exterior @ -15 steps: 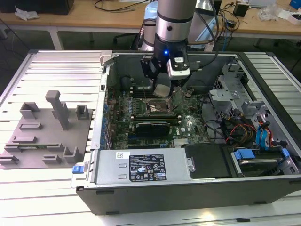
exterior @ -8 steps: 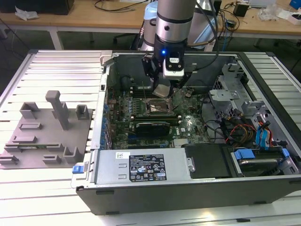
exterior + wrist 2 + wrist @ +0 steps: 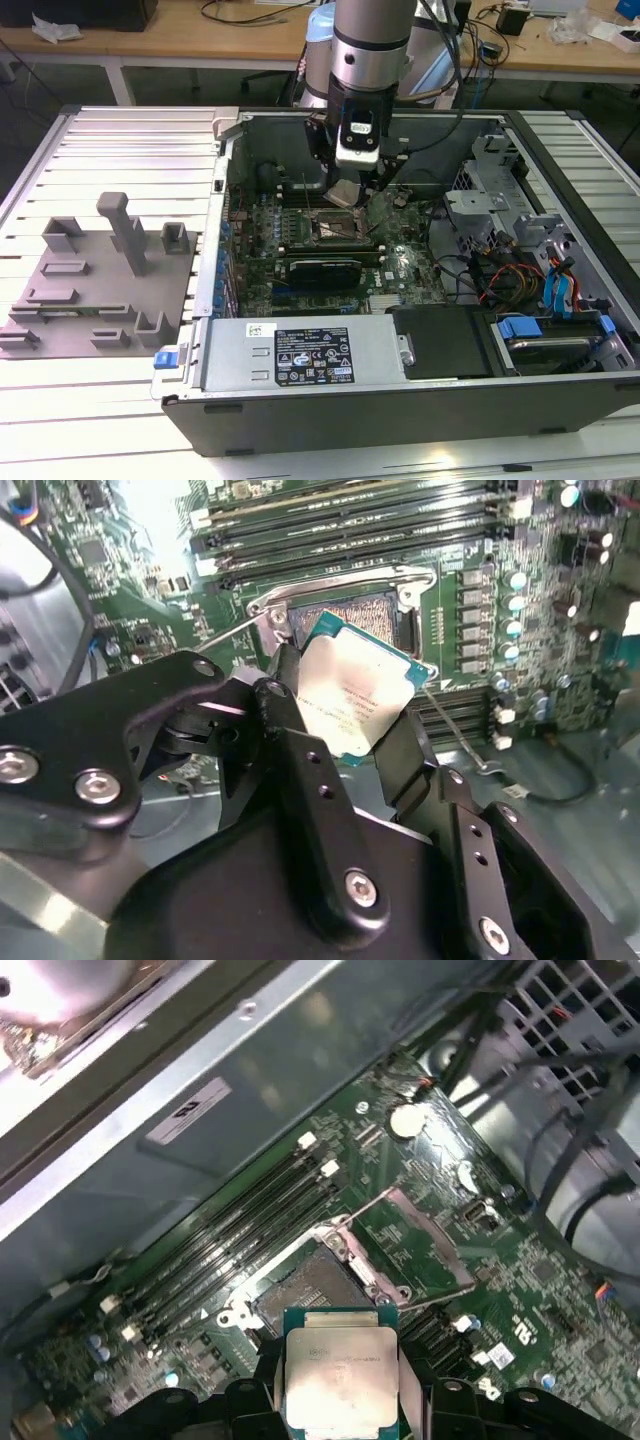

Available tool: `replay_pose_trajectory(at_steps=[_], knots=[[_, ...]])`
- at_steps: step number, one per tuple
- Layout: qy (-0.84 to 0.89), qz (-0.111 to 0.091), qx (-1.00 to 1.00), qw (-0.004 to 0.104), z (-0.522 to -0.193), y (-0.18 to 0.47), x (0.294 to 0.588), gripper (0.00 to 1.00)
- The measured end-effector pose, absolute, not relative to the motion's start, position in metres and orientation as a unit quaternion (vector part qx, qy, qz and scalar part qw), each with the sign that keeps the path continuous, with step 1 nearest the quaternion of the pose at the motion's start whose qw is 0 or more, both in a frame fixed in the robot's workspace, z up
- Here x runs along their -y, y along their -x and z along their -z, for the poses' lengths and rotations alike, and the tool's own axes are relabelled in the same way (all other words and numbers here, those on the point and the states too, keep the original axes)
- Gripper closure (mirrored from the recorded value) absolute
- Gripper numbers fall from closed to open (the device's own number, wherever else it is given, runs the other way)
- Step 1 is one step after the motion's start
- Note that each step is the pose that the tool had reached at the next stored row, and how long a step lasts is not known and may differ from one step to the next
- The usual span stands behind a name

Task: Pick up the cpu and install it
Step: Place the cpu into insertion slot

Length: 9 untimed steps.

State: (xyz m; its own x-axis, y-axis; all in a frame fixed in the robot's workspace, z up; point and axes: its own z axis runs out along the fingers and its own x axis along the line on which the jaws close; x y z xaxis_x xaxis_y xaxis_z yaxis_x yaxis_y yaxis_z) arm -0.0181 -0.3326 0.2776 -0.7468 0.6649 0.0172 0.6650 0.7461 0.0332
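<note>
The single robot arm's black two-finger gripper [image 3: 350, 712] hung inside the open grey desktop computer case [image 3: 590, 180], just above the green motherboard [image 3: 520, 1290]. Its two black fingers [image 3: 290, 730] were closed in on opposite edges of the cpu [image 3: 355, 695], a small flat square chip w/ a silver-white metal top and thin teal-green rim, pinching it between them. An edge grip probably kept the pads off the chip's underside and left its top face clear for both wrist views.

The cpu sat clear of the board, not yet seated. It was tilted in the second wrist view and nearly over the square metal-framed socket [image 3: 312, 1295]. The socket's hinged metal retention frame [image 3: 425, 1240] was swung open to one side, presumably so the chip could drop straight in. The socket bed looked bare.

Counts: 1 cpu, 1 socket, 1 open frame, 2 fingers, 1 round silver coin cell [image 3: 405, 1118]. There was a bank of long dark memory slots [image 3: 230, 1230] beside the socket, approx. 4, though the exact no. was hard to tell. On the slatted metal table, at the exterior view's left, lay 1 grey plastic fixture plate w/ several upright blocks [image 3: 100, 280], well apart from the gripper and w/ no chip visible on it.
</note>
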Motion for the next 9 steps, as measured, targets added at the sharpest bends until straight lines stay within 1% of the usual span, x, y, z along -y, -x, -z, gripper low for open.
replay_pose_trajectory(at_steps=[9], knots=[[0.472,0.019,0.881,0.000,-0.2759,0.0181,0.3326,0.46]])
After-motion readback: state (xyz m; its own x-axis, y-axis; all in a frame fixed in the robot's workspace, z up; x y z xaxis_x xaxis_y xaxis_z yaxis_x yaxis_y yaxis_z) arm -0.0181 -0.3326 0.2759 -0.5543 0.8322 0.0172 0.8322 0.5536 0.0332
